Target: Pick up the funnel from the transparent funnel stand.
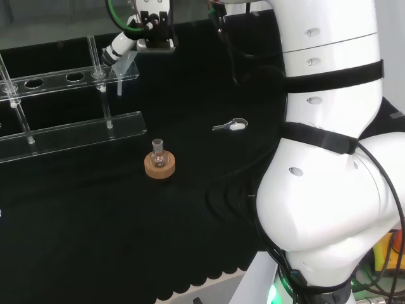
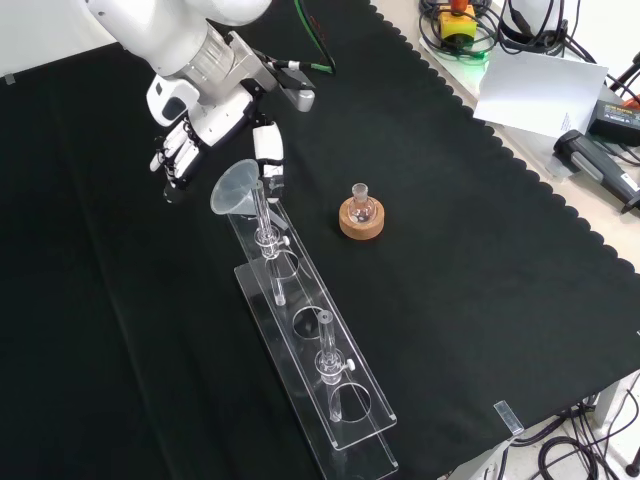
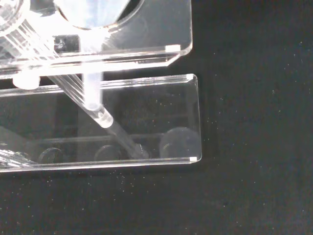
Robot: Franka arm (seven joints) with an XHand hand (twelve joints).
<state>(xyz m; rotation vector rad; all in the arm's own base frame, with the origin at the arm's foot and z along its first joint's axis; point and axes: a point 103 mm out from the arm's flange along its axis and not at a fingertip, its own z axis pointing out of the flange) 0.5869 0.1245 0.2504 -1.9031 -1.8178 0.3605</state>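
The white robot arm (image 2: 170,25) reaches in from the top of the front view to the far end of the long, clear plastic funnel stand (image 2: 345,385), a two-tier rack of round holes on thin posts lying across the black cloth. The black and white hand (image 2: 205,135) hangs at that far end, its fingers (image 2: 172,160) drooping nearly straight on one side of the funnel's cone and its thumb (image 2: 268,150) on the other. Nothing is pinched yet; the hand brackets the cone without closing on it, as far as I can tell.

The clear, cone-shaped funnel with a narrow stem (image 2: 236,190) sits in the end hole of the top shelf. In the wrist view its stem (image 3: 93,93) hangs straight down through the shelf, ending above the base plate.

It looks light, rigid and smooth, so it probably slips easily and, if glass, would break when dropped or knocked against the rack. The wide cone just below the rim seems the best place to grip, and a straight upward lift should clear the stem from the hole.

Nearer the right of the front view, well apart, a small clear round flask (image 2: 361,205) rests on a round cork ring (image 2: 361,224).
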